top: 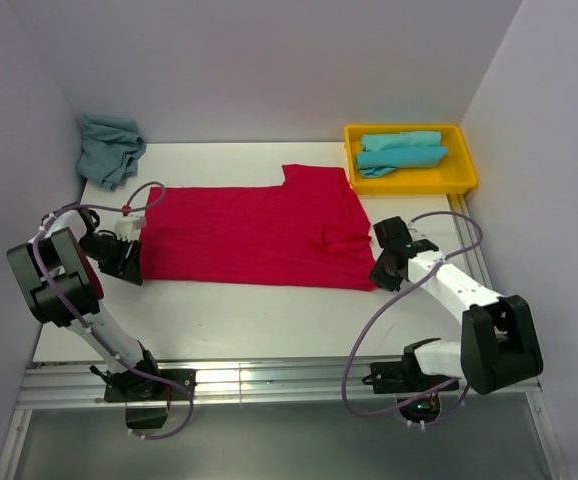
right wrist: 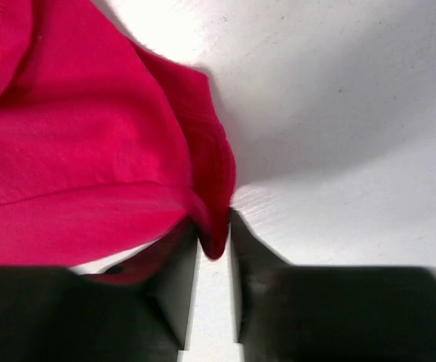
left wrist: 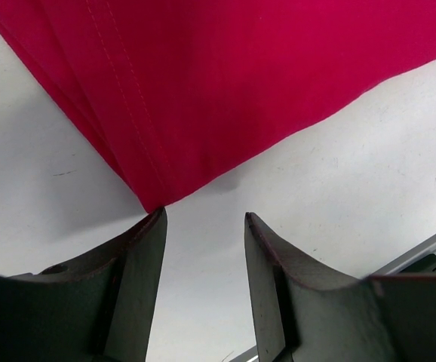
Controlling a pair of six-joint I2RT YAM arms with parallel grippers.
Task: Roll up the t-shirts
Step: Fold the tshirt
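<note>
Your right gripper (right wrist: pixel 215 230) is opening around a corner of the plain red cotton t-shirt (top: pixel 249 238); left gripper (left wrist: pixel 205 220) sits spread apart just off its corner, by the desk (top: pixel 269 322) left edge.

- Red t-shirt (top: pixel 254 235): soft matt knit cloth, stitched hem.
- Turquoise t-shirts (top: pixel 401 151): matt cloth, creased.
- Yellow tray (top: pixel 414 184): smooth, slightly glossy plastic.
- Table (top: pixel 269 315): smooth matt white, faintly scuffed.
</note>
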